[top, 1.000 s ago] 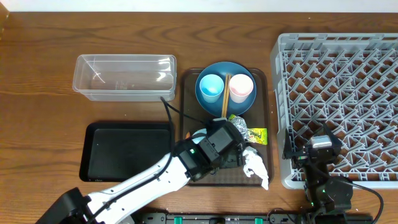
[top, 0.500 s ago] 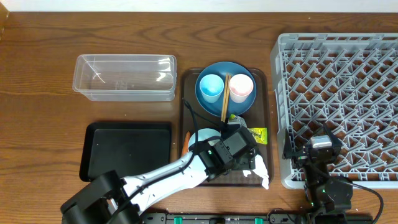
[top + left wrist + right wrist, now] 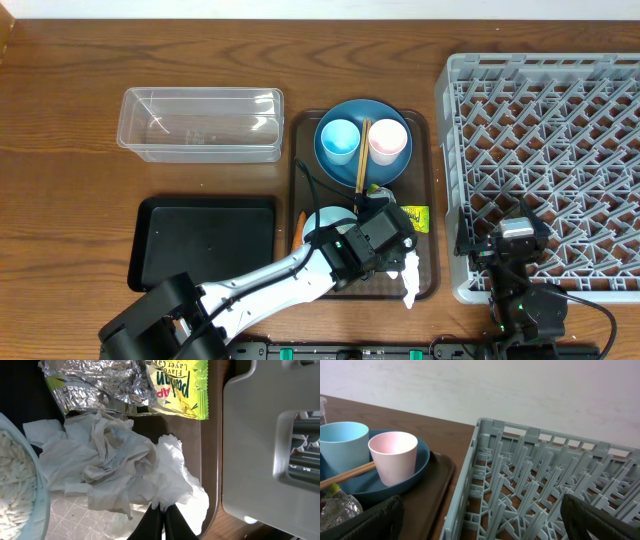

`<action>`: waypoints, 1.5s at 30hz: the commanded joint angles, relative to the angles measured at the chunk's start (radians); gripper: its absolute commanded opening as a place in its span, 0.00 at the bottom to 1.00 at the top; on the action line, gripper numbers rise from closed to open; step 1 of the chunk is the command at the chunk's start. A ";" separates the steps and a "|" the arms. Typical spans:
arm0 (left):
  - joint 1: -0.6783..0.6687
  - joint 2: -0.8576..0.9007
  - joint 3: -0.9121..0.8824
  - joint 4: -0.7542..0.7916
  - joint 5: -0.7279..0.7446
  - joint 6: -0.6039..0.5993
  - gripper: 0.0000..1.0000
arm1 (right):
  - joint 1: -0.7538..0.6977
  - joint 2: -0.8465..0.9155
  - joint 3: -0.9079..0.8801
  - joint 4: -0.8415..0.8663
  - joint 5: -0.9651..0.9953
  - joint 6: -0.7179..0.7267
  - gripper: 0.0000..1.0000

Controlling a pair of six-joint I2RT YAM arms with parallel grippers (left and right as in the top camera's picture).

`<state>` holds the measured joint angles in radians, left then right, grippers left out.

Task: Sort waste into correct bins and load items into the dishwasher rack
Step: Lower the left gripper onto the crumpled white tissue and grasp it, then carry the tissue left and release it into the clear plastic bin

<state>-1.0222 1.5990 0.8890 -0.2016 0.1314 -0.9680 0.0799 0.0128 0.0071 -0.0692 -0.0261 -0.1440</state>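
My left gripper (image 3: 162, 509) is shut on an edge of the crumpled white tissue (image 3: 115, 460), at the near right corner of the brown serving tray (image 3: 298, 150). In the overhead view the left gripper (image 3: 399, 266) sits just above the tissue (image 3: 409, 283). Silver foil (image 3: 95, 385) and the yellow-green wrapper (image 3: 180, 385) lie just beyond the tissue. The pale bowl (image 3: 20, 475) holds white rice. The dark-blue plate (image 3: 345, 165) carries the light-blue cup (image 3: 339, 138), pink cup (image 3: 388, 142) and chopsticks (image 3: 362, 155). My right gripper (image 3: 480, 525) stands open over the near left corner of the dishwasher rack (image 3: 550, 160).
The clear tub (image 3: 200, 123) stands at the back left and the black tray (image 3: 205, 240) in front of it, both left of the serving tray. A small orange carrot piece (image 3: 301, 224) lies by the bowl. The rack's wall (image 3: 270, 435) stands close on the right of the tissue.
My left gripper has closed on the tissue, which now looks gathered and drawn a little toward the tray's near edge. The right arm has not moved.
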 commanded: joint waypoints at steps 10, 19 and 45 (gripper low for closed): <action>0.002 -0.177 0.027 -0.026 -0.002 0.032 0.06 | -0.014 -0.002 -0.002 -0.003 0.000 -0.010 0.99; 0.039 -0.299 0.027 -0.081 -0.013 0.076 0.06 | -0.014 -0.002 -0.002 -0.003 0.000 -0.011 0.99; 0.575 -0.425 0.027 -0.100 -0.011 0.280 0.06 | -0.014 -0.002 -0.002 -0.003 0.000 -0.011 0.99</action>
<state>-0.5148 1.1851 0.8890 -0.3027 0.1261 -0.7361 0.0799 0.0128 0.0071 -0.0692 -0.0261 -0.1440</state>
